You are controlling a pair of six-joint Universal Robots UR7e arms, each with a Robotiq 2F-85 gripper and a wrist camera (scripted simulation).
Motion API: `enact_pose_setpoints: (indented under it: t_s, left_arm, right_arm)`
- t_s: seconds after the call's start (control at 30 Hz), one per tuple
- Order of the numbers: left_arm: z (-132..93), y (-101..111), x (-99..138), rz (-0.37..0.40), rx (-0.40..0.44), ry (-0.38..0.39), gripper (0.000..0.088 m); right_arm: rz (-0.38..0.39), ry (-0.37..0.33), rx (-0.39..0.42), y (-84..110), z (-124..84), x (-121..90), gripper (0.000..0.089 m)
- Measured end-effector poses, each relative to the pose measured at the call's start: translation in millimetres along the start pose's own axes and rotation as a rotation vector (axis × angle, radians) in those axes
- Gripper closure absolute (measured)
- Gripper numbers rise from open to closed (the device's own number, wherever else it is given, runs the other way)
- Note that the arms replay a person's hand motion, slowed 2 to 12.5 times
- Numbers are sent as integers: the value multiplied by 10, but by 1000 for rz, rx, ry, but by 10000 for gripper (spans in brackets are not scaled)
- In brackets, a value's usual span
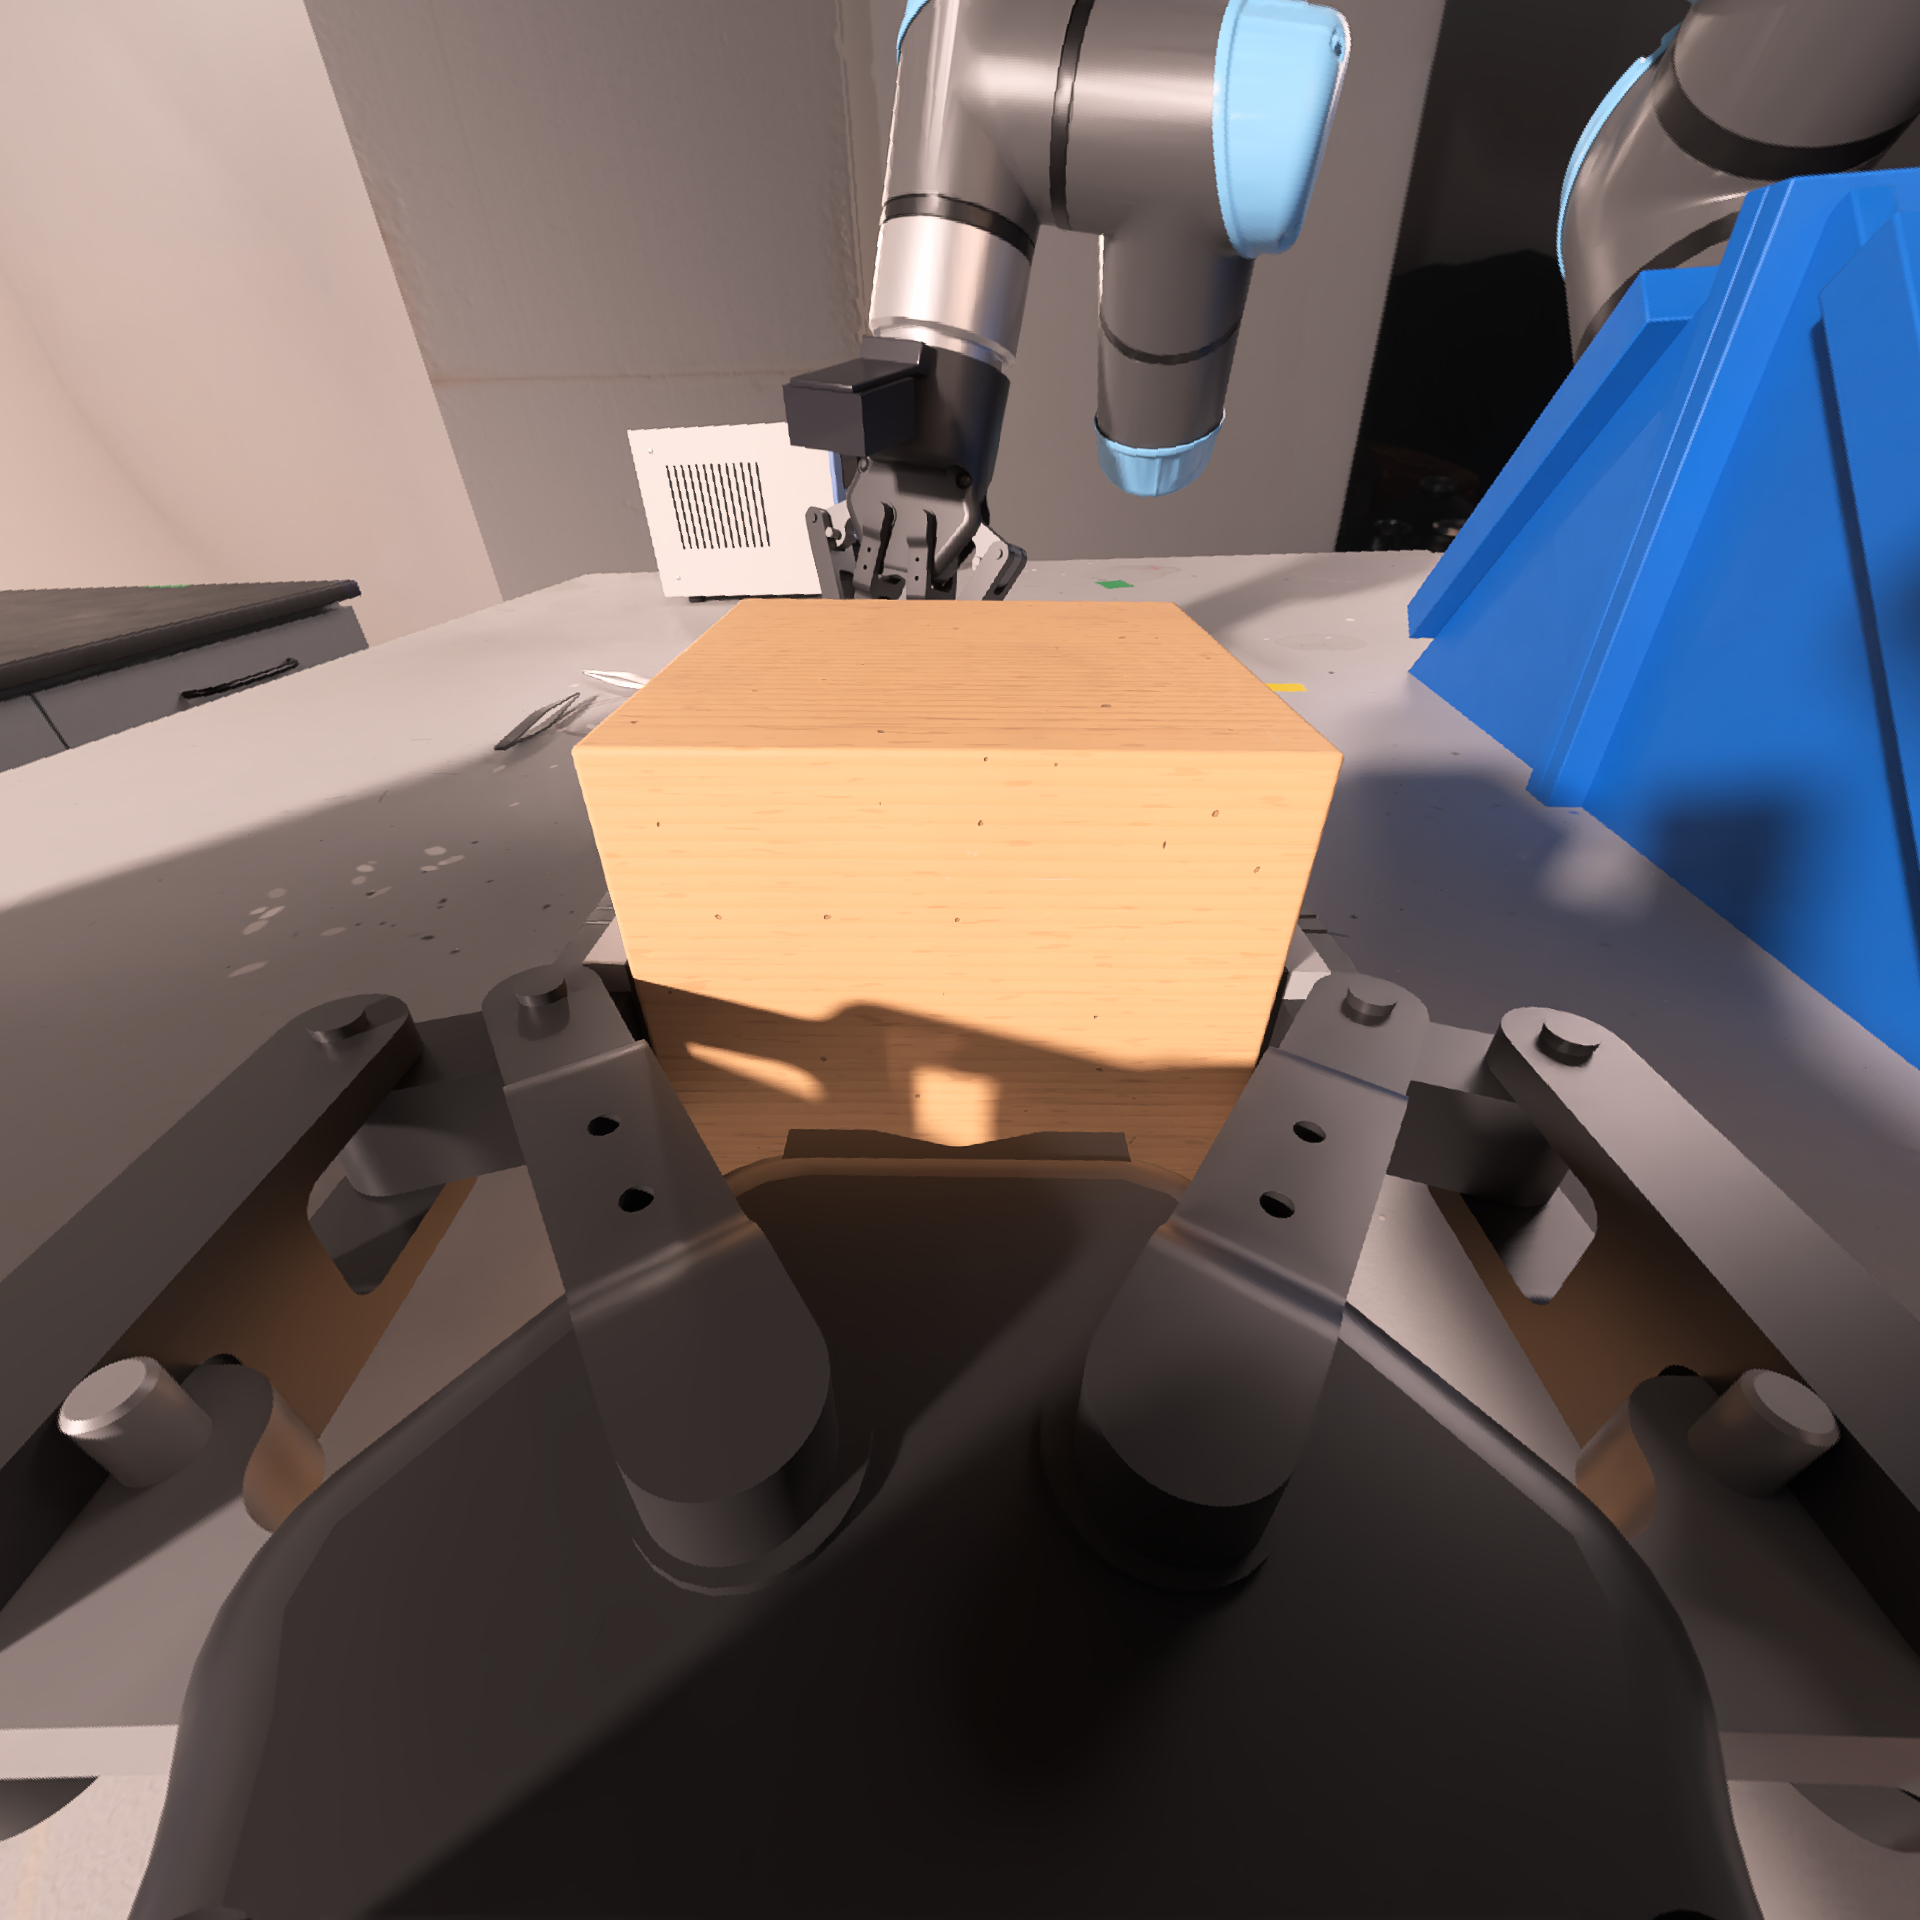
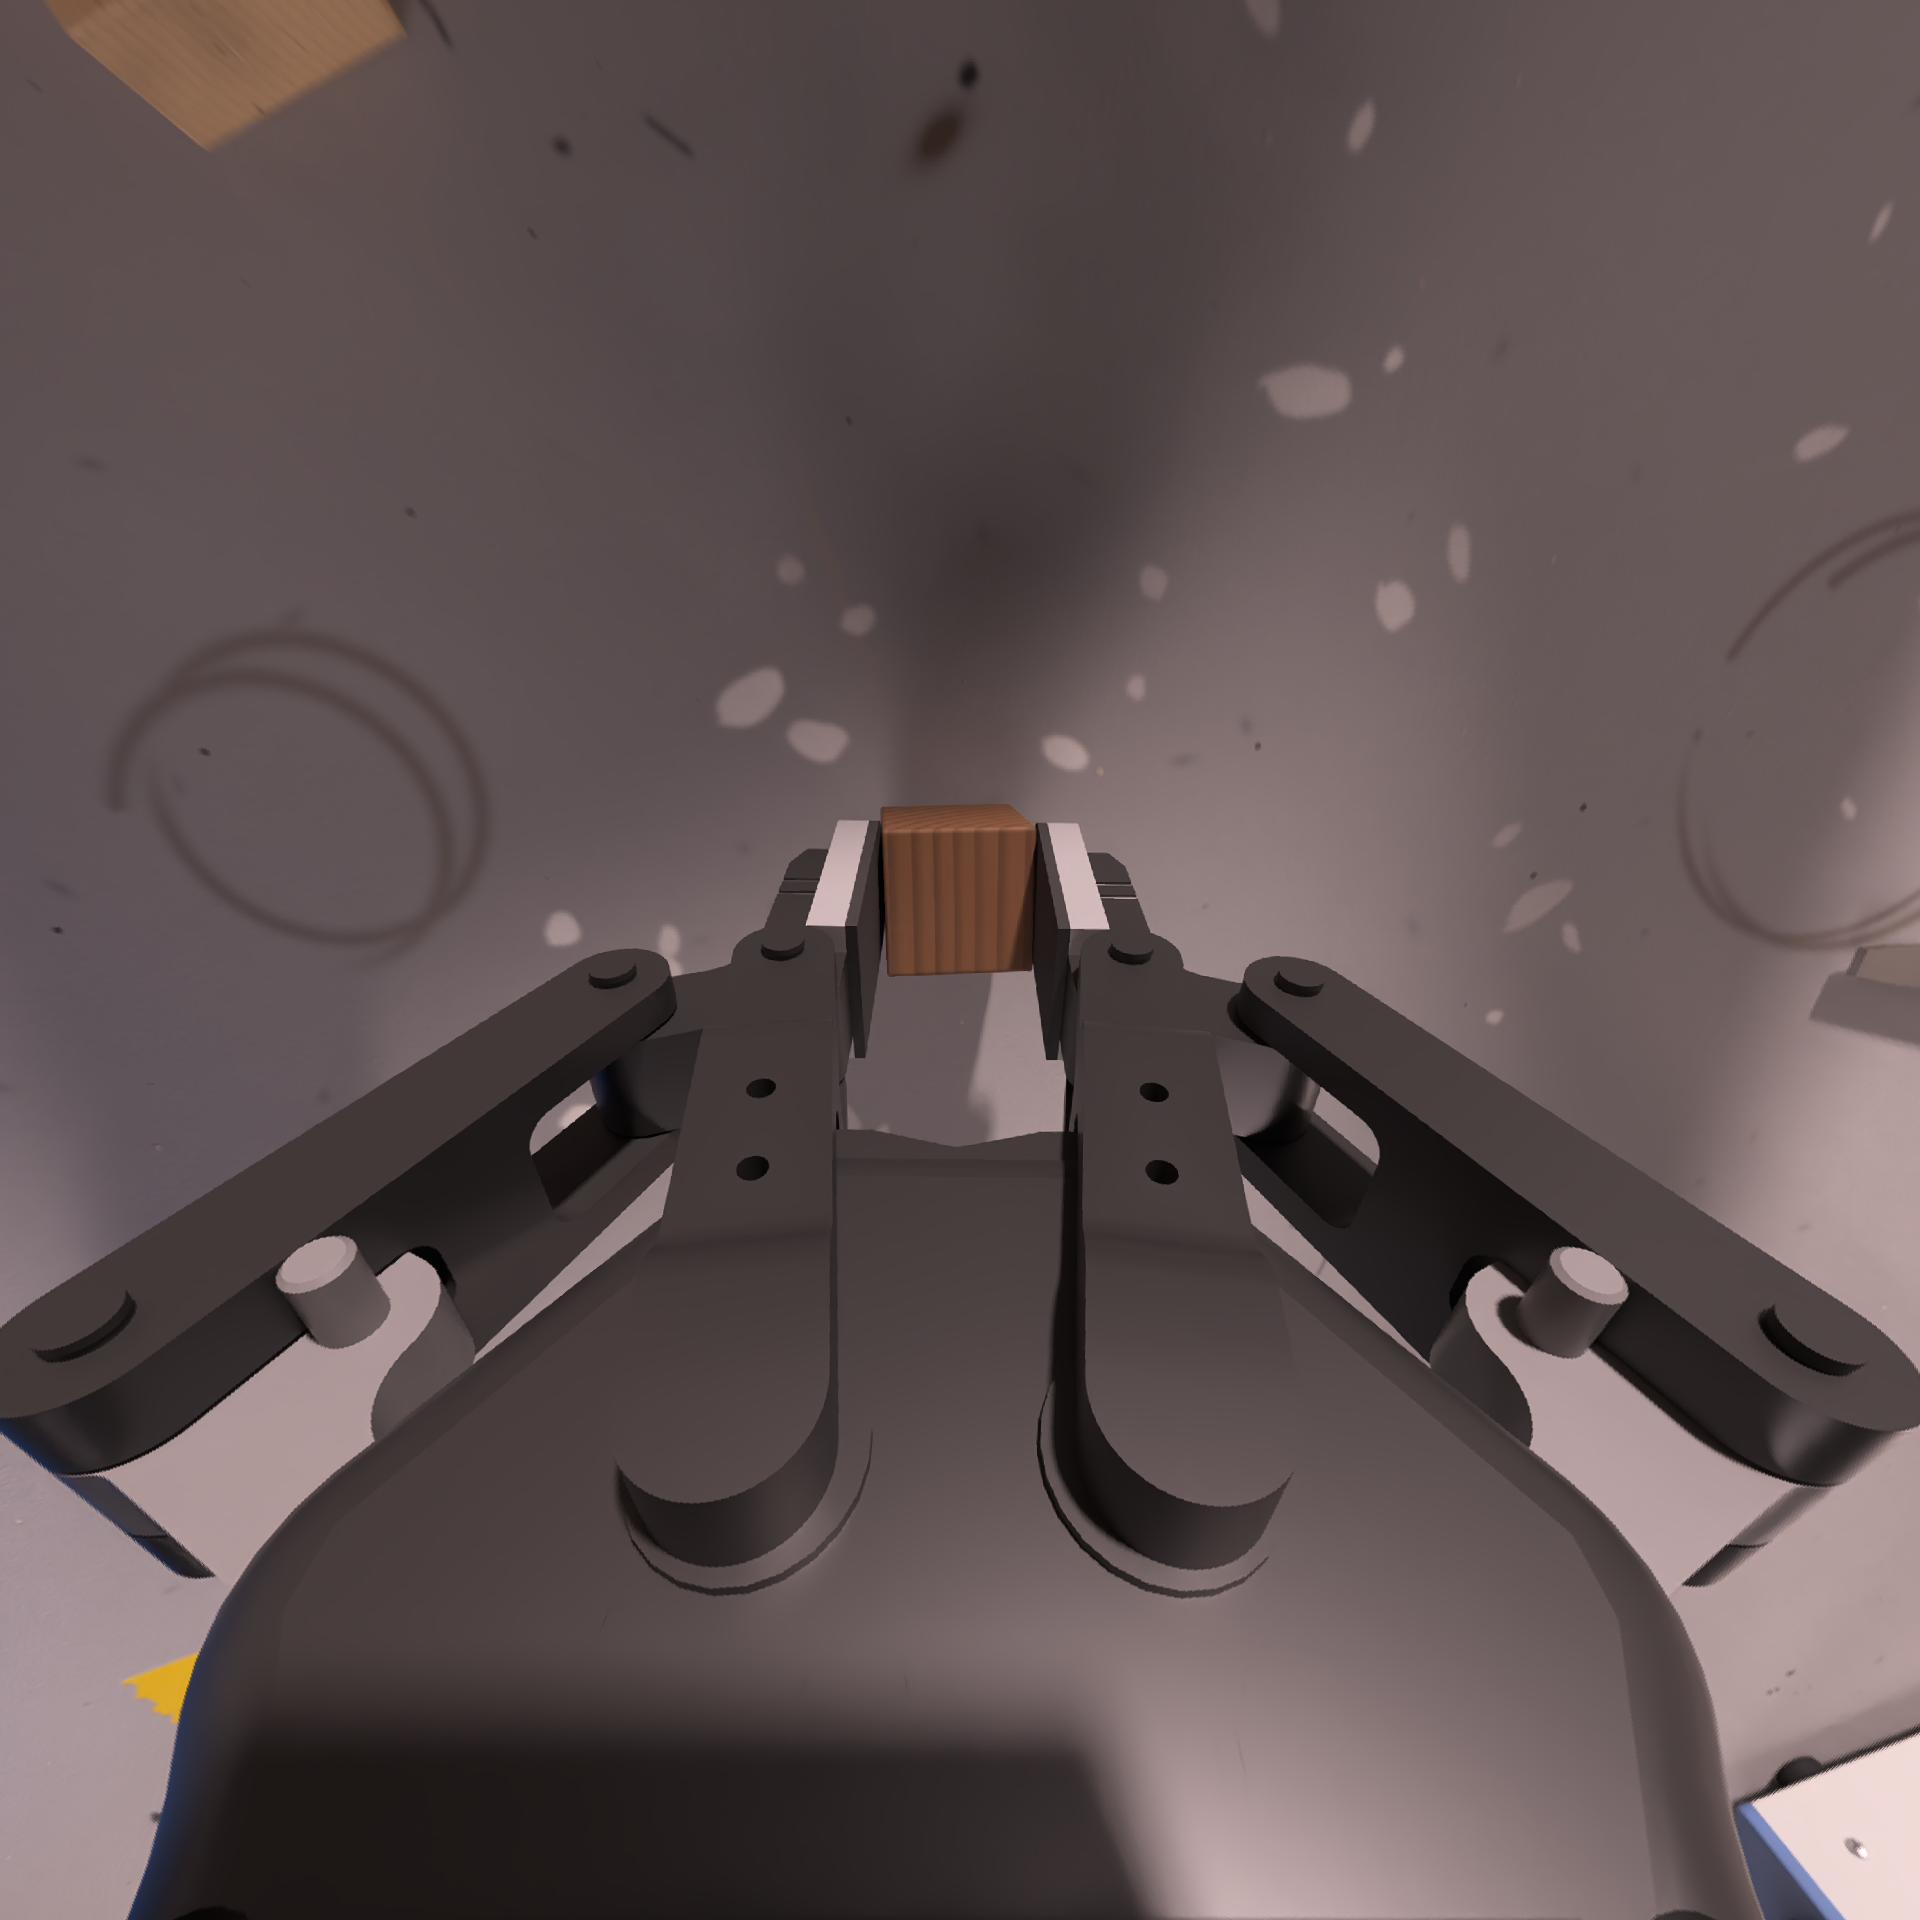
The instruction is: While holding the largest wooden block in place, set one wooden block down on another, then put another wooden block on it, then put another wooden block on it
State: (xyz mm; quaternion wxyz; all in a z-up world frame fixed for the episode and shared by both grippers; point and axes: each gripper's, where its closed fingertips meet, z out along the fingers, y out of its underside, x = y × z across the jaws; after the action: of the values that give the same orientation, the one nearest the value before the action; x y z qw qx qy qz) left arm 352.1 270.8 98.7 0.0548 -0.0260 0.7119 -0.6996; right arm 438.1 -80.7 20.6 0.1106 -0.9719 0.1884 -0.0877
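In the left wrist view, the largest wooden block point(image 1: 956, 831), a pale cube, stands on the grey table point(image 1: 312, 831). My left gripper point(image 1: 951, 966) is spread wide with its fingers against the block's two sides near its base. My right gripper point(image 1: 914, 561) hangs low over the table just behind this block. In the right wrist view, my right gripper point(image 2: 956, 894) is shut on a small dark brown wooden block point(image 2: 956, 894), held between the white pads point(image 2: 847, 873). A corner of a pale wooden block point(image 2: 239, 52) shows at the top left.
A blue bin point(image 1: 1714, 623) stands close on the right of the large block. A white vented box point(image 1: 727, 509) sits at the table's back, and thin metal tweezers point(image 1: 540, 717) lie to the left. A grey object point(image 2: 1870, 987) shows at the right edge.
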Motion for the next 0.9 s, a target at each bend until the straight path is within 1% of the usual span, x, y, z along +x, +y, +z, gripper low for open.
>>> enact_pose_setpoints:
  t_s: [0.1, 0.27, 0.4, 0.67, 0.8, 0.9]
  left_arm:
    - [0, 0, 1, 0, 0, 1, 126]
    - [0, 1, 2, -1, -1, 2, 126]
    - [0, 0, 3, 0, 0, 3, 126]
    - [0, 0, 3, 0, 0, 2, 126]
    - [0, -1, 5, 2, 0, 3, 126]
    - [0, -1, 6, 3, 0, 3, 126]
  right_arm:
    - [-14, -11, 33, -110, -59, -41, 635]
    - [-62, -10, 93, -368, -223, -118, 635]
    - [-123, -18, 134, -615, -379, -231, 635]
    - [-268, -53, 209, -1135, -692, -533, 635]
    - [-328, -68, 230, -1353, -800, -667, 635]
    - [-368, -81, 231, -1477, -846, -756, 635]
